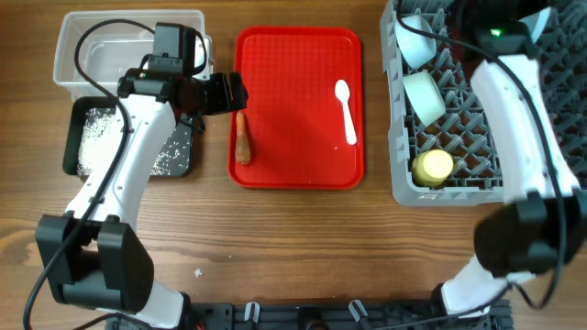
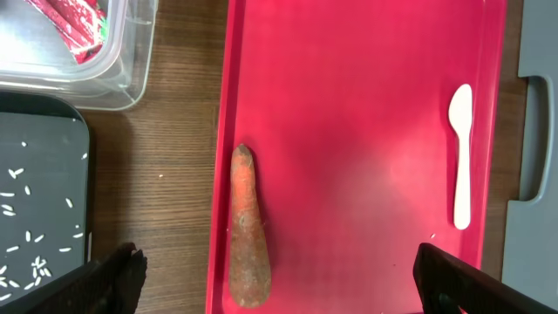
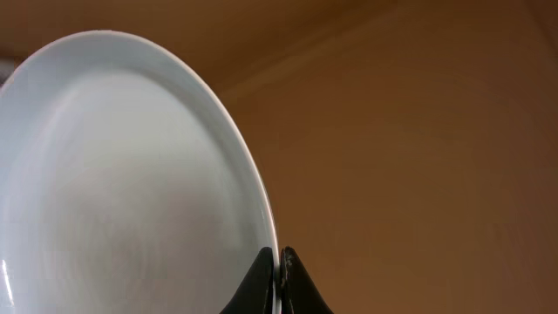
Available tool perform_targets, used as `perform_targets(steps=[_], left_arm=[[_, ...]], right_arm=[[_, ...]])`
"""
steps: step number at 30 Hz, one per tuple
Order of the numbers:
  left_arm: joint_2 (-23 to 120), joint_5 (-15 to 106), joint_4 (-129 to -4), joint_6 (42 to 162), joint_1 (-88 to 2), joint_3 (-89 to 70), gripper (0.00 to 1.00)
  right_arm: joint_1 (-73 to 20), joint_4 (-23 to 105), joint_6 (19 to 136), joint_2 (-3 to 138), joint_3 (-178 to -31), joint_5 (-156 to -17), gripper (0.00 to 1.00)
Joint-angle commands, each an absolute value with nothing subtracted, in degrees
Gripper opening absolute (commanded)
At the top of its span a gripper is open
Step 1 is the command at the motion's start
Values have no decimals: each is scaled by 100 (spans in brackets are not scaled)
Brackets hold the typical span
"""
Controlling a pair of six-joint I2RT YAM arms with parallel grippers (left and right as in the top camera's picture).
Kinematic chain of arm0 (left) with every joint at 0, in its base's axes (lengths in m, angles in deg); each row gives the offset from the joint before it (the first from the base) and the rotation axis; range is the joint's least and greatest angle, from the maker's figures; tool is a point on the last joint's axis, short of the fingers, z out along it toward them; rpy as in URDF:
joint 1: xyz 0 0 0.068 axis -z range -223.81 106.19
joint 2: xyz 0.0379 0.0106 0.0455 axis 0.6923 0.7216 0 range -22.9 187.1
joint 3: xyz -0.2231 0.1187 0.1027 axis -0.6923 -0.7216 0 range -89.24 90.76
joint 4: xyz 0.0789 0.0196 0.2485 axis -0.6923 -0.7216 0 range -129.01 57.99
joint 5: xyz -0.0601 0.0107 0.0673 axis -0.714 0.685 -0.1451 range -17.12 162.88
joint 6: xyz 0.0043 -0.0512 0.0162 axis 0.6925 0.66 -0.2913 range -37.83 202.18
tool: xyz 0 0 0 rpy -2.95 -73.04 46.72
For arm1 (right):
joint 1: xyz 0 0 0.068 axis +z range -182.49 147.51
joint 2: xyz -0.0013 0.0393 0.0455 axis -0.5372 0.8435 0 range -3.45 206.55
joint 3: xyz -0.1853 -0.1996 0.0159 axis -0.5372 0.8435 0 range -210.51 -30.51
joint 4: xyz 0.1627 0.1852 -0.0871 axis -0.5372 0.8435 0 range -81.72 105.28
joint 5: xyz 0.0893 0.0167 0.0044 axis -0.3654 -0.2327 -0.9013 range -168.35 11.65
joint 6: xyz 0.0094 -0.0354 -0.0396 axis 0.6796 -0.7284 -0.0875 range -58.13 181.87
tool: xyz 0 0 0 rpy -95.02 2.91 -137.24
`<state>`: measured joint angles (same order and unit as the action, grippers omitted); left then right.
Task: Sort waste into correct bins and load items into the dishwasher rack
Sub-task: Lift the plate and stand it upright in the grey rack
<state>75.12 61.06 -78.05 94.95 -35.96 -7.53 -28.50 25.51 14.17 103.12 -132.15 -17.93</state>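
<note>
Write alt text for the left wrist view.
An orange carrot lies along the red tray's left edge, seen between the open left claw's tips. A white spoon lies at the tray's right; a rice-flecked black tray and clear tub sit left.

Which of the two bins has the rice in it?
The shallow black tray, speckled with white grains; the clear tub beside it holds a red-and-white wrapper instead.
</note>
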Motion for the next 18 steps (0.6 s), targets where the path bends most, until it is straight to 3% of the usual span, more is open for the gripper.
perform_targets(steps=[1,18], left_arm=[[7525,6122,-7787,9484,-3626,-757,100],[7525,6122,-7787,9484,-3626,-757,100]], right_arm=[[-2870,2455,842,10782,-13165,-2027,4],[-2854,2901,1692,11033,-13163,-2871,4]])
